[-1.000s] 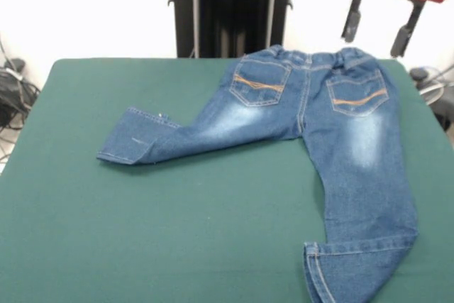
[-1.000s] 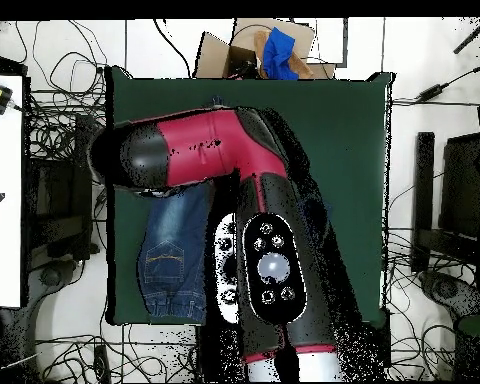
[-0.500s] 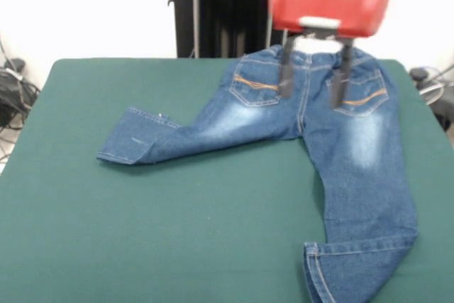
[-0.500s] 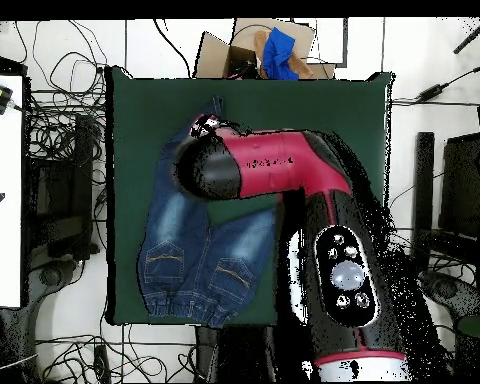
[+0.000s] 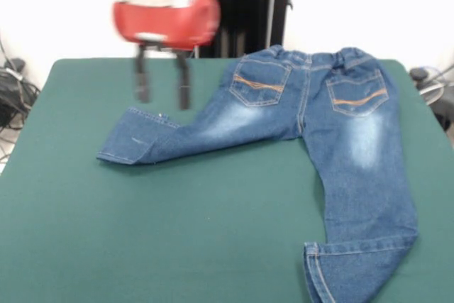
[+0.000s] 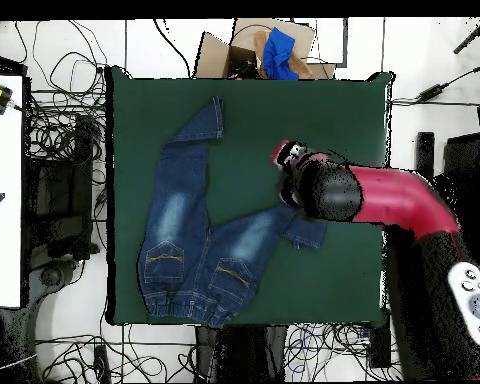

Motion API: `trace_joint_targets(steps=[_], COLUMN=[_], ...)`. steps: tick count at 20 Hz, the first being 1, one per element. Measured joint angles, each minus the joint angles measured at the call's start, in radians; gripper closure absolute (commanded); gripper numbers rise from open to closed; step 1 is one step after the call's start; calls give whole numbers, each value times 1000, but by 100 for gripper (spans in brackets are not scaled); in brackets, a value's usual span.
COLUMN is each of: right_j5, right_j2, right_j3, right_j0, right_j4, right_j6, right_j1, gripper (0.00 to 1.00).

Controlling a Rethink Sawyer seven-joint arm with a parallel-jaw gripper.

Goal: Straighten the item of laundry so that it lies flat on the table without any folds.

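The gripper [image 5: 163,91] has swung from above the waistband at upper right to the upper left of the front view, and now hangs over the hem of the left-pointing leg, fingers apart and empty. The jeans [image 5: 312,133] lie unmoved on the green table [image 5: 177,232], legs splayed.

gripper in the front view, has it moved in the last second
Yes. The gripper has swept leftward in the front view, from beyond the waistband's right end across the jeans to above the left leg's hem, jaws apart.
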State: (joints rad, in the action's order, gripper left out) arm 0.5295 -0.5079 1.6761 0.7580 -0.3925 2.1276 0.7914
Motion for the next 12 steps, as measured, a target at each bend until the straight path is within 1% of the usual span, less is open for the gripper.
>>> trace_joint_targets(steps=[1, 3, 5, 6, 9, 12], right_j5=[0, 0, 0, 0, 0, 0], right_j2=[-5, -27, -35, -42, -43, -44], right_j3=[3, 22, 31, 42, 52, 61], right_j0=[15, 97, 131, 163, 185, 188], right_j4=[-3, -16, -21, -26, -32, -41], right_j6=[-16, -120, -171, -230, -296, -339], right_j1=[-4, -29, -43, -59, -80, -100], gripper=[0, 0, 0, 0, 0, 0])
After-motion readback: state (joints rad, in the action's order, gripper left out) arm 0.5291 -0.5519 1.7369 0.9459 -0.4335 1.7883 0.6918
